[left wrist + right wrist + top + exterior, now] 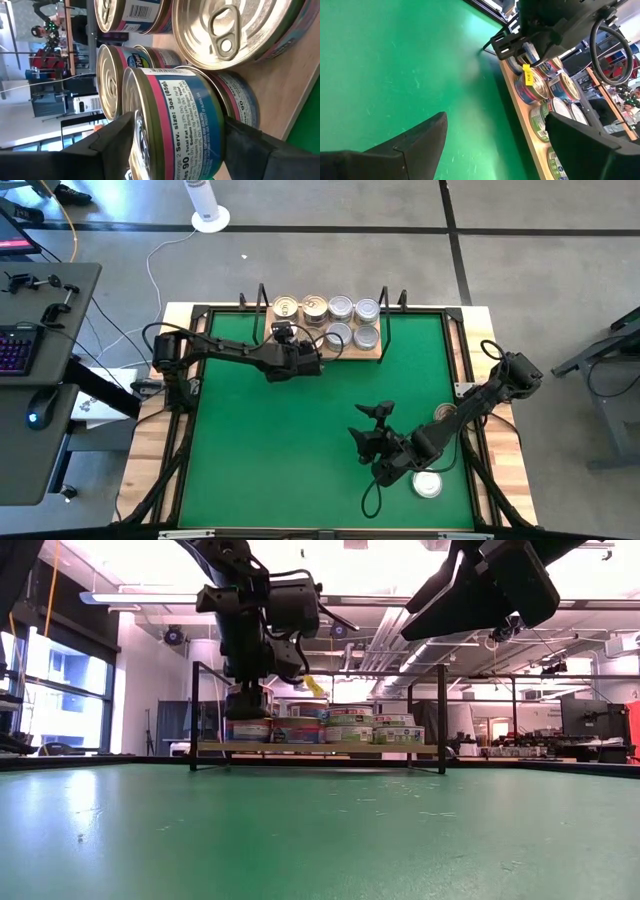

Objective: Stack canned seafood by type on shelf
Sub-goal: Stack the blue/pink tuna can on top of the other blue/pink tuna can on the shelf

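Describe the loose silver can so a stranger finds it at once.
Find the green mat and go to its front right corner, beside the right arm. The can lies there; its lid is silver, while the other loose can looks gold.

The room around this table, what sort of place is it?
Probably a robotics lab or workshop: a bare concrete floor with dark tape lines, a desk with a lit keyboard beside the table, and exposed ceiling pipes over cluttered benches behind.
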`<state>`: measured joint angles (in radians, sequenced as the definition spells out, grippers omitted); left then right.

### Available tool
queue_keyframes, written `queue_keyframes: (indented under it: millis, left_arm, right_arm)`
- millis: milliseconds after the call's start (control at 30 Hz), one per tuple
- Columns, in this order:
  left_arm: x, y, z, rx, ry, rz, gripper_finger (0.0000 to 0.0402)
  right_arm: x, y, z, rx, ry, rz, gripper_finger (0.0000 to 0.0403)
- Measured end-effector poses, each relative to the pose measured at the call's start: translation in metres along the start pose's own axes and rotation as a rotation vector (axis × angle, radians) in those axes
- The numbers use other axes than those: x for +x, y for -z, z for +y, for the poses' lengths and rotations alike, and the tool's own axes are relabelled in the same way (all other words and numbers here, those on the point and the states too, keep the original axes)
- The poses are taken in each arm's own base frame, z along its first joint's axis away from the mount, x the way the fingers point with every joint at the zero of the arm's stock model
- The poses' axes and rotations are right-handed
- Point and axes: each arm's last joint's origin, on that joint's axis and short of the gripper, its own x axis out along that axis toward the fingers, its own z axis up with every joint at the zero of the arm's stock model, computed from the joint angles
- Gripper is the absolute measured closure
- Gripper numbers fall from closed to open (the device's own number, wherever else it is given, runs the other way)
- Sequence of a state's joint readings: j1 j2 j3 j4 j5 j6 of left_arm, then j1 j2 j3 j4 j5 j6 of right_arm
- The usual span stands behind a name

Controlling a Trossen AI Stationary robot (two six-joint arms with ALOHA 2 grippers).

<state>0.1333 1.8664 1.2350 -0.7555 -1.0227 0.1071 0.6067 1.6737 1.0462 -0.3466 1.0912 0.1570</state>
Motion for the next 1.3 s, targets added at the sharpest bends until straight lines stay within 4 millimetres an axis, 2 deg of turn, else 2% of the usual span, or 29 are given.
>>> queue_keyframes:
  millis: [300, 467, 800, 1033, 1300]
  left_arm:
    - [-0.002, 0.0, 0.003, 0.0, 0.0, -0.004, 0.0094]
    - [-0.008, -0.003, 0.013, 0.01, 0.045, -0.005, 0.0075]
    - [-0.022, -0.016, 0.036, 0.015, 0.049, -0.026, 0.0073]
    - [-0.022, -0.013, 0.036, 0.038, 0.06, -0.005, 0.0073]
    - [-0.021, -0.013, 0.033, 0.027, 0.175, -0.015, 0.0073]
  right_arm:
    - [0.0, 0.0, 0.0, 0.0, 0.0, 0.0, 0.0073]
    - [0.001, 0.0, -0.001, 0.001, 0.003, 0.003, 0.0073]
    - [0.005, 0.0, -0.003, 0.006, 0.009, 0.013, 0.0073]
    - [0.005, 0.0, -0.003, 0.006, 0.007, 0.013, 0.0073]
    - [0.005, 0.0, -0.003, 0.006, 0.005, 0.013, 0.0073]
